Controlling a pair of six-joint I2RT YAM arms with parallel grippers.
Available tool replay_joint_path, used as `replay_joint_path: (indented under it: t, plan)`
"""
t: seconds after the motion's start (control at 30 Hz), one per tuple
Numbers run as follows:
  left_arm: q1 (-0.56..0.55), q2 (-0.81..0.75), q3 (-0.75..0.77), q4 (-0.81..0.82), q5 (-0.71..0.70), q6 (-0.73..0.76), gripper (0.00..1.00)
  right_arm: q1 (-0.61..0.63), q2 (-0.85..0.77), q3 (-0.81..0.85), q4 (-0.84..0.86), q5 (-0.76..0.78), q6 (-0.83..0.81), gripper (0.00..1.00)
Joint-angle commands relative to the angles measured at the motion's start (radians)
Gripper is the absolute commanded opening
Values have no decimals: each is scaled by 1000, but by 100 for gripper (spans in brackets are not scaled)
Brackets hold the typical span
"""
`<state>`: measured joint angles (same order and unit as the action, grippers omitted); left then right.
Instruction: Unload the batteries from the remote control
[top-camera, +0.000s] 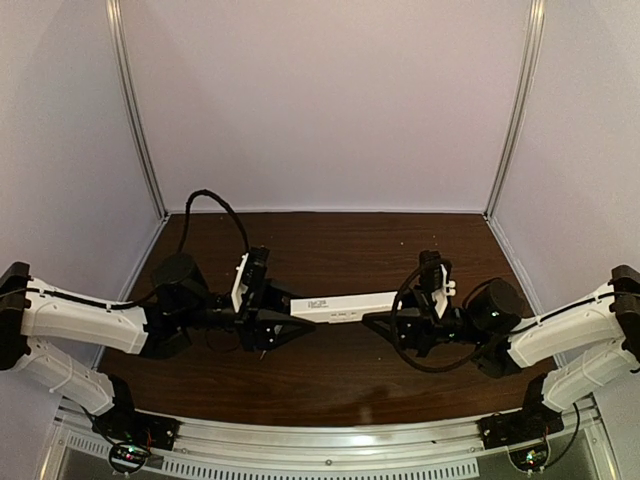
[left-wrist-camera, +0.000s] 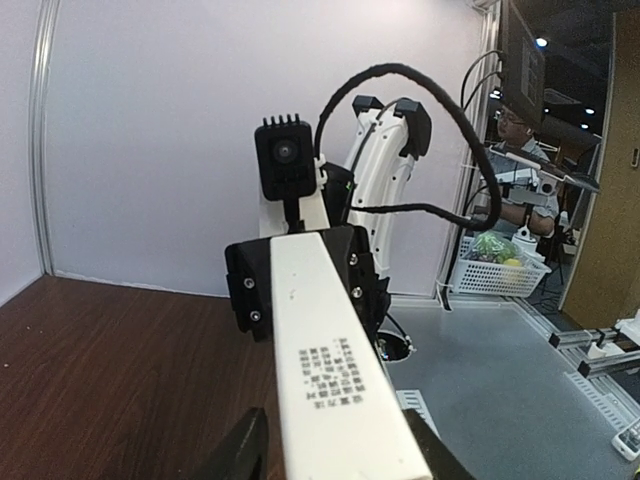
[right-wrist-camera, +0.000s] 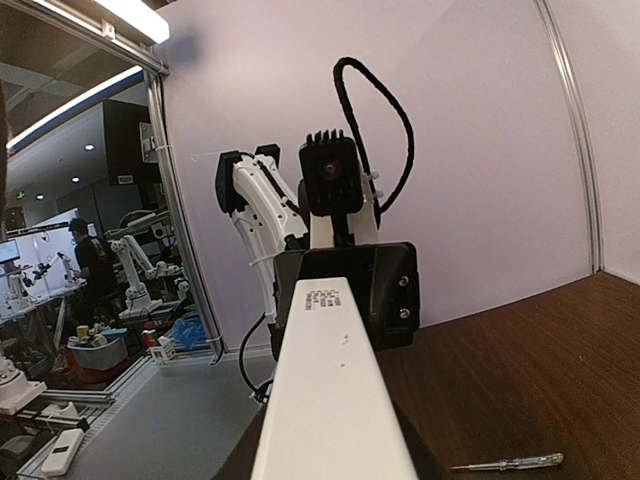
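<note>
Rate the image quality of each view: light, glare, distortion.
Top external: dim and soft, the dark table swallowing detail, frame rails splayed by the lens. Left wrist: wide-angle stretch makes the remote control loom, its print smeary. Right wrist: ceiling light strip blown out, the remote's near end washed to plain white.

White remote control (top-camera: 340, 305) with black print, dark brown wood-grain table (top-camera: 330, 250)
</note>
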<state>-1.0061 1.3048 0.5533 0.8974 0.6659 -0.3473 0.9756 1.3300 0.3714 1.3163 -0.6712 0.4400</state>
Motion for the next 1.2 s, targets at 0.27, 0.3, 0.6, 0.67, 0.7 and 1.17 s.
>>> replay_joint_path:
  t: [0.27, 0.3, 0.6, 0.67, 0.7, 1.17]
  plan:
    - [-2, 28, 34, 46, -25, -19, 25, -2, 2, 18, 212, 53, -17, 0]
    - [-1, 26, 35, 47, -26, -20, 21, -2, 5, 18, 214, 54, -17, 0]
    - [-1, 11, 25, 57, -52, -12, 0, -1, 36, 14, 206, 106, 5, 2]
    - [-2, 5, 33, 27, -41, 21, 0, -2, 25, 22, 132, 141, 28, 33]
    - [-2, -2, 35, 9, -39, 40, 0, -3, 10, 29, 67, 156, 40, 55]
    - [17, -86, 50, -207, -88, 275, 0, -5, -353, 71, -788, 405, 347, 100]
